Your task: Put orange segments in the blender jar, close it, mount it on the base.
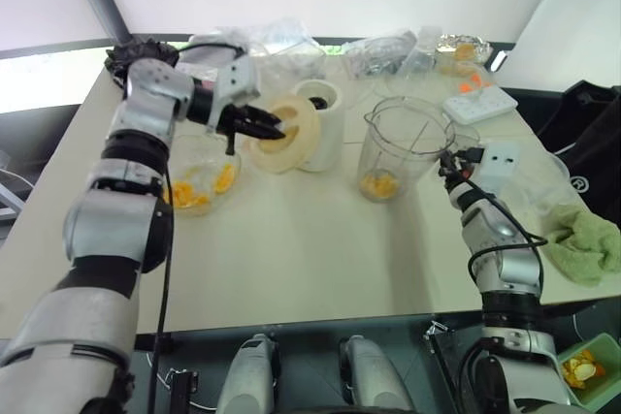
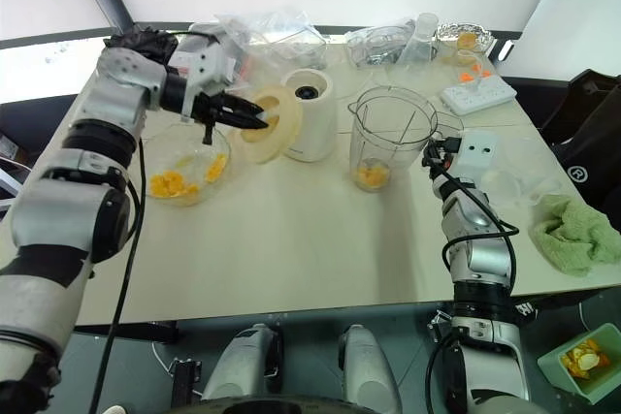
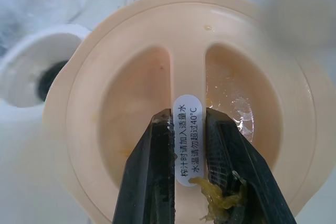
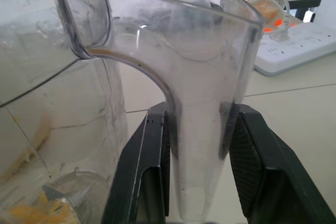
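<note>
- Bowl (image 2: 182, 174): clear, at the left of the table (image 2: 291, 239), with orange segments (image 2: 167, 182) left in it.
- Left gripper (image 2: 254, 117): I see its fingers pinched tight on the centre rib of the cream lid (image 2: 270, 125); the lid hangs tilted, off the table, just in front of the base (image 2: 309, 115).
- Base: cream motor unit, upright behind the lid, black socket open on top.
- Blender jar (image 2: 388, 138): upright in mid-table, right of the base, rim open, a small heap of segments at the bottom.
- Right gripper (image 4: 198, 145): fingers set either side of the jar handle (image 4: 202, 129), pads against it or nearly so; it grips the handle, as I judge.
- Step in hand, by my reckoning: closing the jar. I would brace the handle firmly, bring the lid level above the rim, centre it, then press down evenly.
- Power strip (image 2: 478, 94): white, far right of the table.
- Green cloth (image 2: 580, 232): at the right edge.
- Table: pale, matt; clear bags and containers along the far edge, white wall behind.
</note>
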`<state>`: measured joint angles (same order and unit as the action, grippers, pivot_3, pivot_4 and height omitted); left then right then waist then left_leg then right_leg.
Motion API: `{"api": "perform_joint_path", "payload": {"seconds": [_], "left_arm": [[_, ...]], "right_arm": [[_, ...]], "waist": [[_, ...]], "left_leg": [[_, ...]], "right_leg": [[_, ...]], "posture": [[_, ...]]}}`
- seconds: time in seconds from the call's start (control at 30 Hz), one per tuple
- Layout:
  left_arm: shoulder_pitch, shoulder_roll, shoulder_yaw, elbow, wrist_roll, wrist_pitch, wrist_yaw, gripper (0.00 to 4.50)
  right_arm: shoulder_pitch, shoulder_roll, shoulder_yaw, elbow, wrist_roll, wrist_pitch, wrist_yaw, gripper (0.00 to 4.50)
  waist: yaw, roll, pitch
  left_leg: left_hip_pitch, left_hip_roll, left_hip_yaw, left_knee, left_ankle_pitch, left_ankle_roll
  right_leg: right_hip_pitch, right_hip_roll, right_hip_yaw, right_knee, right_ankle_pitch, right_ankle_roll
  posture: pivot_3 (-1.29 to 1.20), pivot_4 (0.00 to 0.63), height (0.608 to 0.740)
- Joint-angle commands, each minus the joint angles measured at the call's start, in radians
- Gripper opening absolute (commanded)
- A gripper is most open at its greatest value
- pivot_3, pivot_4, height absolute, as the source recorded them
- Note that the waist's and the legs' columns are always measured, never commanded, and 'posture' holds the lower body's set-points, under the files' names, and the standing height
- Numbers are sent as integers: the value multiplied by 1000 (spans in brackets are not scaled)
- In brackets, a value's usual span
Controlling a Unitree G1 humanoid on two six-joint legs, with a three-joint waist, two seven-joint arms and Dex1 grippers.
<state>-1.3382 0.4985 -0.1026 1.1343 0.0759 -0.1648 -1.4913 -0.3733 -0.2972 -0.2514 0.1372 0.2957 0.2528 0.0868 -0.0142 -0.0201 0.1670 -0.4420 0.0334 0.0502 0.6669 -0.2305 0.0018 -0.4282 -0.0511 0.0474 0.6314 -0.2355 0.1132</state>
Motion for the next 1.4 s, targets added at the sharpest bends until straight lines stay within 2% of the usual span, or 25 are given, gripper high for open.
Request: {"api": "perform_joint_path", "payload": {"seconds": [0.03, 0.33, 0.47, 0.7, 0.9, 1.23, 1.4], "left_arm": [[-82, 14, 25, 26, -20, 2, 1, 412], [-190, -3, 17, 108, -1, -14, 25, 412], [-224, -32, 29, 119, -19, -1, 7, 412], [-252, -74, 44, 122, -33, 40, -21, 412], [-261, -138, 33, 89, -70, 123, -116, 412], [-204, -174, -133, -48, -230, 256, -123, 412], [-173, -172, -286, -127, -314, 234, -123, 412]], "right_arm": [[26, 25, 8, -176, 20, 41, -11, 1127], [177, 26, 88, -546, 21, 210, 3, 1127], [230, 55, 154, -614, -12, 242, -7, 1127], [276, 98, 234, -576, -85, 204, -12, 1127], [279, 91, 247, -501, -164, 132, -12, 1127], [308, 86, 254, -467, -206, 71, -11, 1127], [331, 99, 251, -483, -202, 66, -19, 1127]], "waist": [[-1, 0, 0], [-2, 1, 1], [2, 1, 1], [-2, 1, 1], [-1, 1, 1], [-2, 1, 1], [0, 1, 1]], "left_leg": [[0, 0, 0, 0, 0, 0], [-1, 0, 0, -1, 0, 0], [-1, 0, 0, -1, 0, 0], [-1, 0, 0, 0, 0, 0], [-1, 0, 0, 0, 0, 0], [0, 0, -1, 0, 0, 0], [0, 0, -1, 0, 0, 0]], "right_leg": [[0, 0, 0, 0, 0, 0], [-2, 1, 0, 1, 0, 1], [-2, 0, 0, 1, -1, 1], [-2, 1, 0, 1, -1, 0], [-2, 1, 0, 1, -1, 0], [-2, 1, 1, 1, -1, 0], [-1, 1, 1, 1, -2, -3]], "posture": [[0, 150, 740], [0, 150, 740], [0, 150, 740], [0, 150, 740], [0, 150, 740], [0, 150, 740], [0, 150, 740]]}}
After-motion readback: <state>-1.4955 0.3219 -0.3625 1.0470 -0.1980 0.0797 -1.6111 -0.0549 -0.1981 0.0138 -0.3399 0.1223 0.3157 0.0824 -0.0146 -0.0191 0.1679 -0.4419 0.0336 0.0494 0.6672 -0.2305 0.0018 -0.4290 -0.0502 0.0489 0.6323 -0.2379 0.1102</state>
